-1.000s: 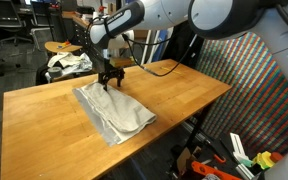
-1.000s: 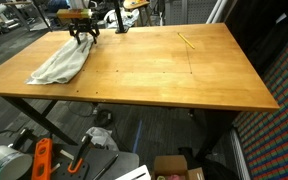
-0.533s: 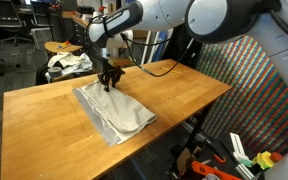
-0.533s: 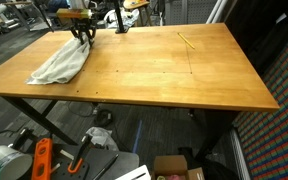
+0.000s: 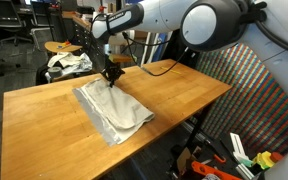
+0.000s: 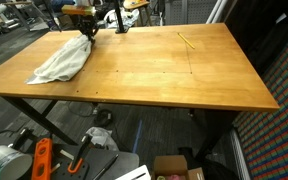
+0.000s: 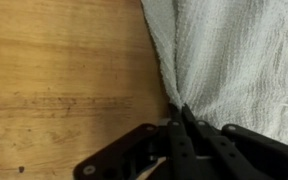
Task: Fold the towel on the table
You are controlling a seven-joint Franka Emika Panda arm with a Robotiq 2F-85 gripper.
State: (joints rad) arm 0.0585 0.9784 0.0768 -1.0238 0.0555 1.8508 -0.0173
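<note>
Jaws of the gripper (image 7: 179, 112) are pressed together, pinching the edge of the towel (image 7: 234, 60). The towel lies rumpled on the wooden table (image 5: 44, 110).

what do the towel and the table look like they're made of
towel: soft woven cloth, probably cotton, off-white and matte; the wrist view shows a coarse, nubby weave, and it lies in wrinkles.
table: wood, light brown with a faint satin sheen; long grain lines show, and the top looks like a solid slab rather than laminate, though that is uncertain.
</note>
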